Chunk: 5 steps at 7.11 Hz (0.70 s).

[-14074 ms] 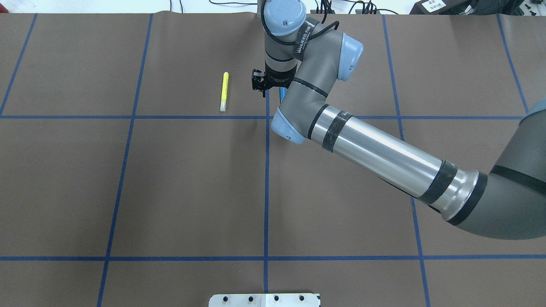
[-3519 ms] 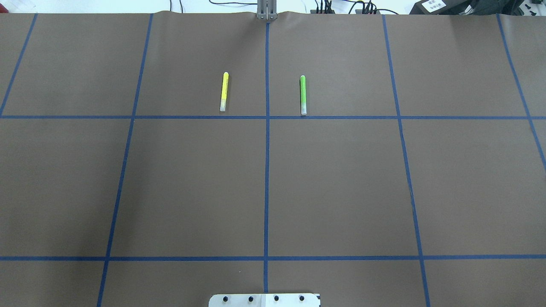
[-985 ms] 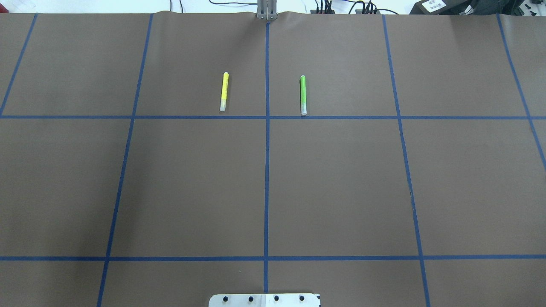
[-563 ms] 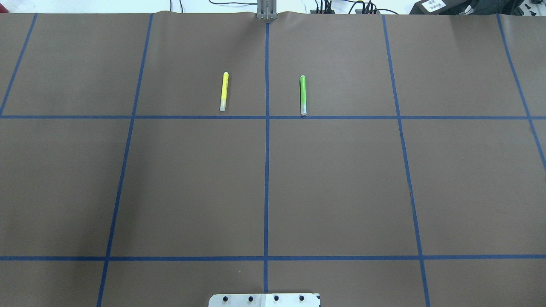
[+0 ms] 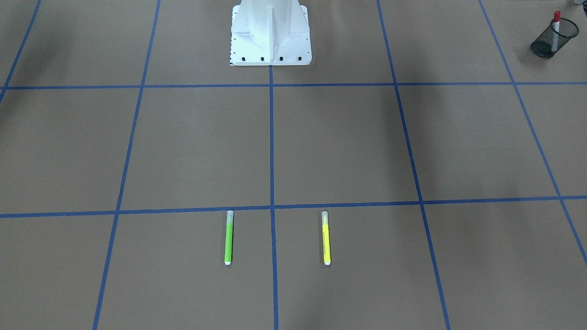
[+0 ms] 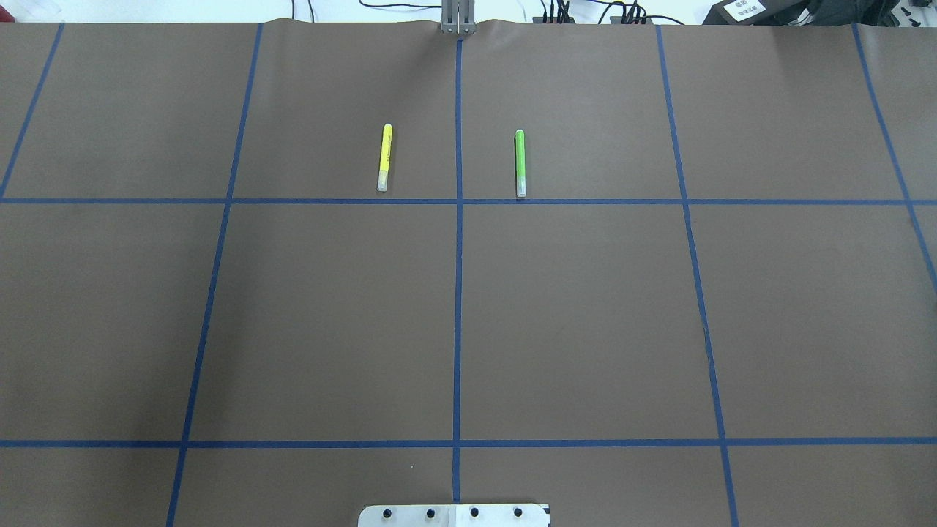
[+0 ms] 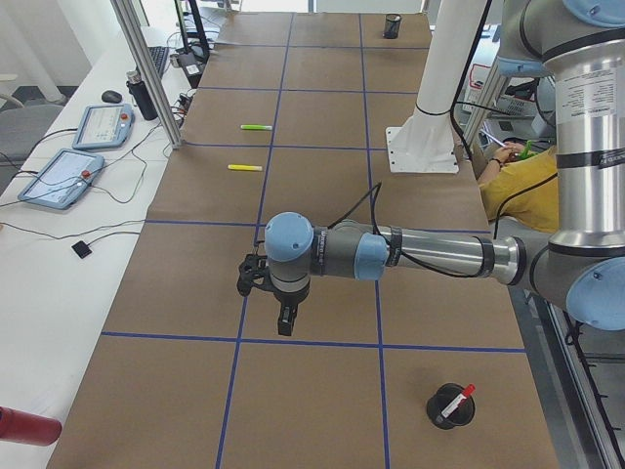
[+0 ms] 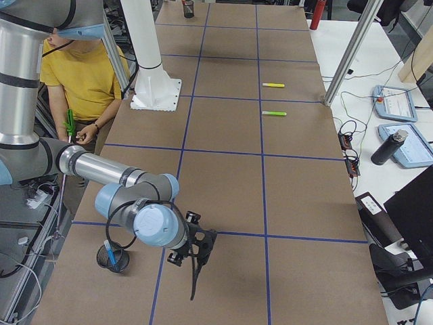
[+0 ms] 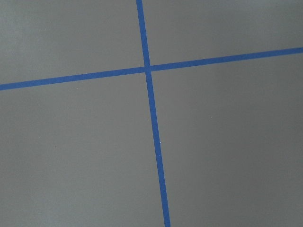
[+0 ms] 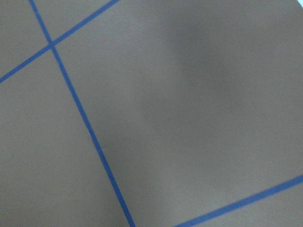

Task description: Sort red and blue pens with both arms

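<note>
cup at left [image 5: 567, 32]: red pen [image 5: 555, 28] | cup at right [image 8: 124, 260]: blue pen [image 8: 109, 250]

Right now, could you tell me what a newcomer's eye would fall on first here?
A yellow marker and a green marker lie parallel, one each side of the centre tape line. The red pen stands in a mesh cup at the table's left end, the blue pen in a second cup at the right end.

Left arm [image 7: 430, 256] stretched out level, left claw [image 7: 284, 326] pointing down — right arm [image 8: 101, 172] likewise, right claw [image 8: 195, 268] angled down, both open and empty
</note>
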### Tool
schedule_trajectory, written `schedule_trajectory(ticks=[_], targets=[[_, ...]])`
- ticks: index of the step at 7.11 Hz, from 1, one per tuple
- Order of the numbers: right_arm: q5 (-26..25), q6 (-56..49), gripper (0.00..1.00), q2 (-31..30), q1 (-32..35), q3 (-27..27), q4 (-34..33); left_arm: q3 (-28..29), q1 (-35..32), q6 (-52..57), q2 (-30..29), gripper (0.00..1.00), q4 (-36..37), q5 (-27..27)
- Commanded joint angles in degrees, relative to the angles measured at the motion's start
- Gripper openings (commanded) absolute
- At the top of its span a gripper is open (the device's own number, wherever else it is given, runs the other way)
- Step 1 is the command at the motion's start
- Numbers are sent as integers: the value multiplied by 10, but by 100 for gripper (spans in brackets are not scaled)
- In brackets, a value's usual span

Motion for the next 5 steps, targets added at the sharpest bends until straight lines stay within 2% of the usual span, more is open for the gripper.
schedule_trajectory(ticks=[1, 3, 5], targets=[[-67, 57, 100, 91, -116, 3, 4, 0, 1, -2, -1, 100, -1, 0], [-108, 68, 100, 139, -186, 9, 5, -3, 3, -3, -4, 100, 0, 1], [-108, 88, 100, 140, -227, 17, 5, -4, 15, -4, -11, 100, 4, 11]])
